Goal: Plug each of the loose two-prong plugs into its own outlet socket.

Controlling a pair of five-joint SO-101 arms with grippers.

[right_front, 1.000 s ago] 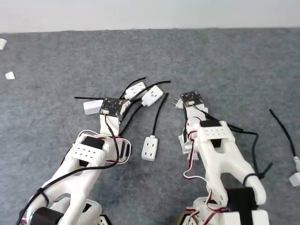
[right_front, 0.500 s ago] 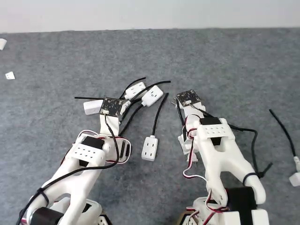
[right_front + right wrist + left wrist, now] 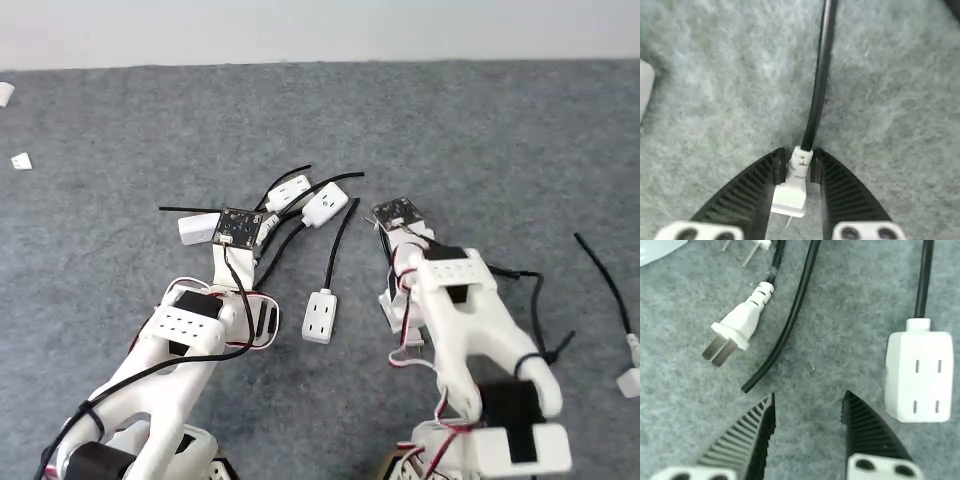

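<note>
Grey carpet [image 3: 715,75] lies under your right gripper [image 3: 799,155], part open around a white plug [image 3: 789,196] with half-hidden prongs; your left gripper [image 3: 807,402] hangs spread near a black cord [image 3: 790,325].

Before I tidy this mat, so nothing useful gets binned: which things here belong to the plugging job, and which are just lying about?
Job:
plug between the right gripper's part-open fingers
loose plug before the open left gripper
outlet block near that gripper
other outlet blocks among the black cords

Lying about:
two white scraps at the mat's far left edge
</note>
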